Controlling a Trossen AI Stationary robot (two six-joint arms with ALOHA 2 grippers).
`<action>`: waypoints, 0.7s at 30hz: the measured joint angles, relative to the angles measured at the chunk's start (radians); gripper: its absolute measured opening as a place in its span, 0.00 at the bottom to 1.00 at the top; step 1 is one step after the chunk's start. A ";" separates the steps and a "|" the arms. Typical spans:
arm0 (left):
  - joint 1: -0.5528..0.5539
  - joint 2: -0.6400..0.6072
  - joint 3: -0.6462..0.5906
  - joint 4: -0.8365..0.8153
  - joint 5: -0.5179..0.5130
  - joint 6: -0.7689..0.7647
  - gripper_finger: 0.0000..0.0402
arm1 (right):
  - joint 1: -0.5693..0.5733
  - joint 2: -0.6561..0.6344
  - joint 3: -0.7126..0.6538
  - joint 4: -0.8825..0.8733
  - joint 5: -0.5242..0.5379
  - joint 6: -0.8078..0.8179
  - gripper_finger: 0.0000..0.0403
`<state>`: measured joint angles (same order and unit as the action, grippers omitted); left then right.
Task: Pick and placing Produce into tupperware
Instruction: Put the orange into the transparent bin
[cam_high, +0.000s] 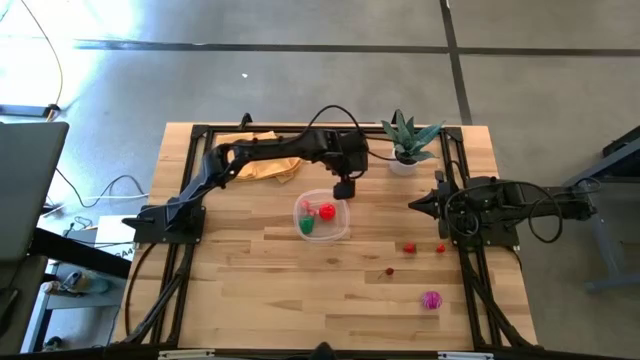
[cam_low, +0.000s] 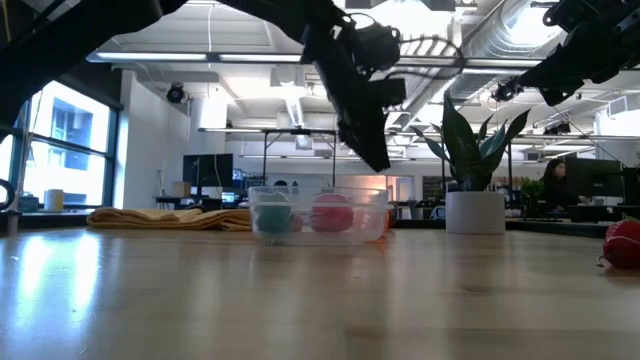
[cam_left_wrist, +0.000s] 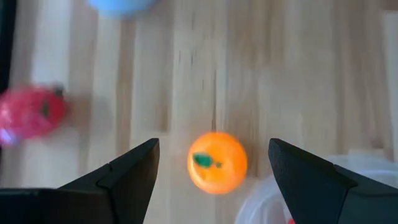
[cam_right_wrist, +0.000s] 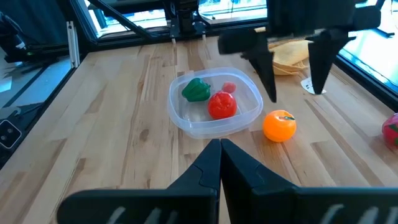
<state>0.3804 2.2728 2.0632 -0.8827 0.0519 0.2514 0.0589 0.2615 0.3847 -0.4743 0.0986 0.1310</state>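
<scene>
The clear tupperware sits mid-table and holds a green piece, a round red piece and a small pale red piece. An orange toy fruit rests on the table just beyond the container's far rim. My left gripper is open and hangs above the orange fruit, one finger to each side, without touching it. In the high view the left gripper hides this fruit. My right gripper is shut and waits at the table's right.
Loose produce lies toward the near right: three small red pieces and a magenta one. Another red piece lies near the orange. A potted plant and a tan cloth stand at the far edge.
</scene>
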 joint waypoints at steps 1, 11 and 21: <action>0.000 0.008 0.000 0.009 -0.008 -0.019 0.73 | 0.000 0.000 0.000 0.001 0.000 0.000 0.00; -0.002 0.052 0.001 0.001 -0.054 -0.103 0.73 | 0.000 0.000 0.000 0.001 0.000 0.000 0.00; -0.001 0.083 0.002 -0.004 -0.050 -0.116 0.73 | 0.000 0.000 0.000 0.000 0.000 0.000 0.00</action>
<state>0.3794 2.3557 2.0651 -0.8864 0.0016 0.1352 0.0589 0.2615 0.3847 -0.4740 0.0984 0.1310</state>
